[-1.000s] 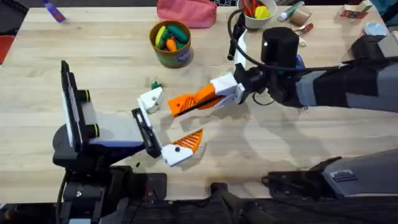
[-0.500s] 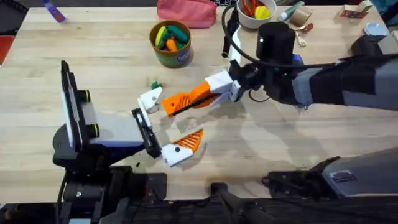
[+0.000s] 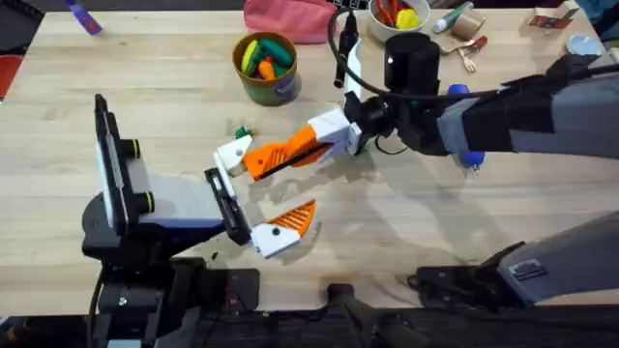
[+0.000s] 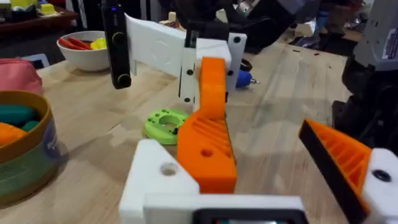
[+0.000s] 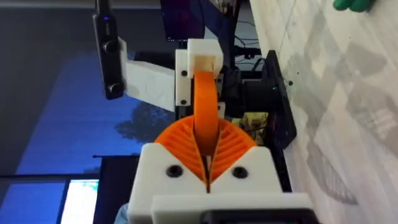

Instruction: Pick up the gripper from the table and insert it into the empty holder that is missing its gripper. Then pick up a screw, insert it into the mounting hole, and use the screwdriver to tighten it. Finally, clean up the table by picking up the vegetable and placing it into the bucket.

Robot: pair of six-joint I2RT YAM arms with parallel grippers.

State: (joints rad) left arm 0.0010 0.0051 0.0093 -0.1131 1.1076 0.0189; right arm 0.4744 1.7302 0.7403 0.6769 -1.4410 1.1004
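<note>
My right gripper reaches in from the right, shut on the orange ribbed gripper. The wedge's far end touches the holder, the bare white finger mount of my left gripper. In the left wrist view the orange gripper lies against the holder; my left gripper's other finger carries its orange pad, and the left gripper stands open. The right wrist view shows the gripper pointing at the holder. The small green vegetable lies just beyond the holder. The bucket stands farther back. The blue screwdriver lies under the right arm.
A lime-green disc lies on the table under the right gripper. The bucket holds yellow, orange and green toy vegetables. A white bowl and a pink pouch sit at the back edge, with small clutter at the back right.
My right gripper has moved left and slightly back with the orange gripper, bringing its tip from a short gap to touching the holder. The left arm has not moved.
</note>
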